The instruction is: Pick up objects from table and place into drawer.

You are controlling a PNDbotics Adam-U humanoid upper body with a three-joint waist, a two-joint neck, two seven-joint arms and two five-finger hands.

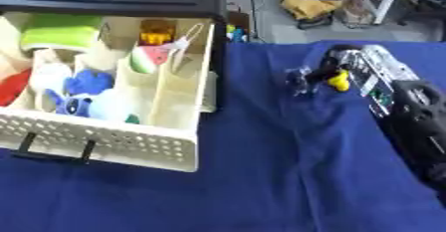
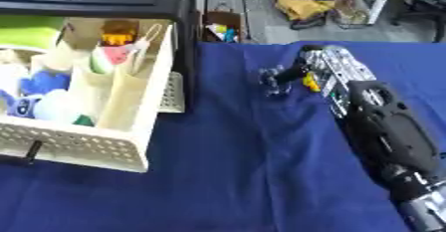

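The right hand's fingers (image 1: 306,79) curl down onto the blue cloth (image 1: 287,176) right of centre, with a small yellow object (image 1: 338,81) tucked under the hand; whether they actually pinch it cannot be told. The right hand (image 2: 327,71) enters from the lower right. The open cream drawer (image 1: 166,154) of toys fills the upper left, well apart.

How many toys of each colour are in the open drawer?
Those I can make out:
Blue: 2, a blue plush toy and a blue star-like soft shape
Green: 1, a green soft block
Red: 1, a red soft thing at the left edge
Orange: 1, a small orange toy at the back
Watermelon-coloured: 1, a pink-and-green piece
White: at least 1, a white soft toy left of the blue ones
Total: at least 7
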